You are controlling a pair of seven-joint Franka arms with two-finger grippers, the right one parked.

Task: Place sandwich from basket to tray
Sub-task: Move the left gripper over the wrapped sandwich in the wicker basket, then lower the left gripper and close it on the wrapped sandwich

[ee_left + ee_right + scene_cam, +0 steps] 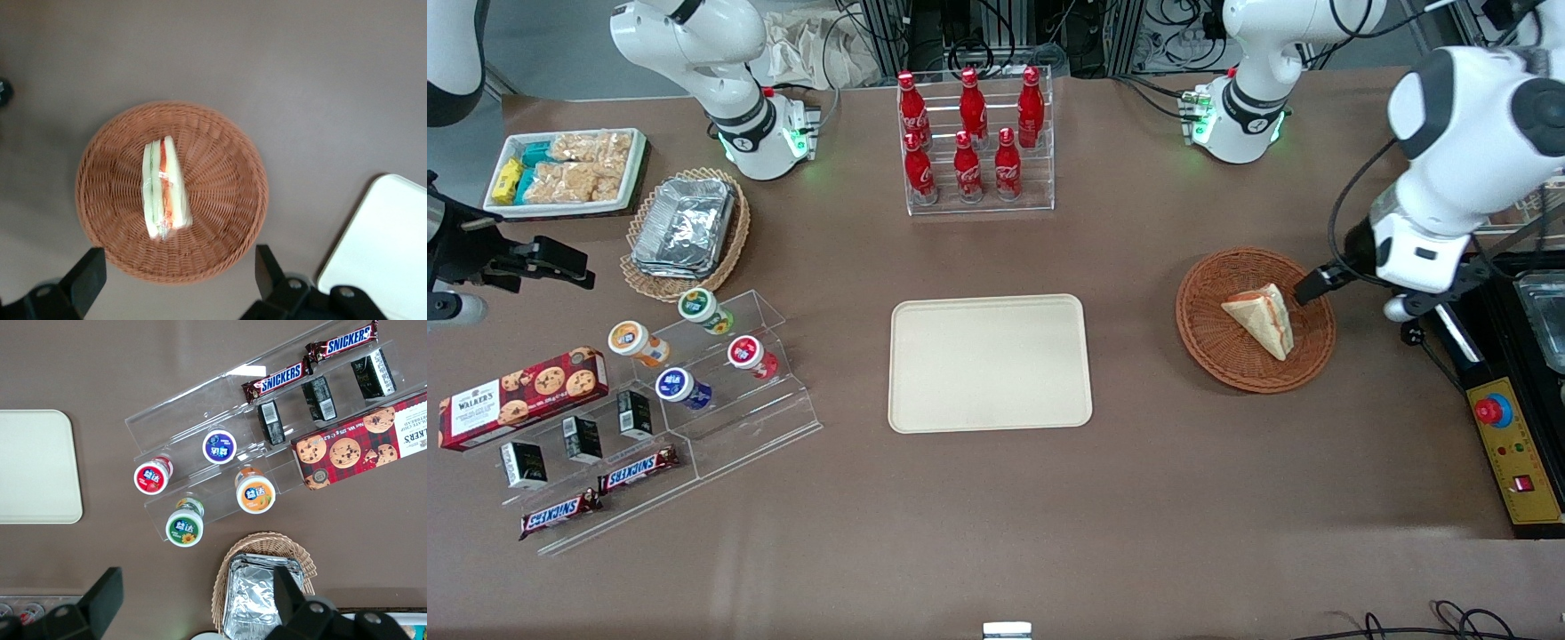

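Sandwich (163, 189) lies in basket (220, 143); end effector (180, 280) hovers above, wide open, empty. Slippery wrap risks a dropped grasp short of tray (990, 362).

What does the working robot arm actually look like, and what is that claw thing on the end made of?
The working arm is glossy white with rounded segments and dark grey joint caps. A black cable loops beside it, and its round base glows with green lights. The claw has two black, flat, wedge-shaped fingers on a black body with silver screws; they are open, above the basket.
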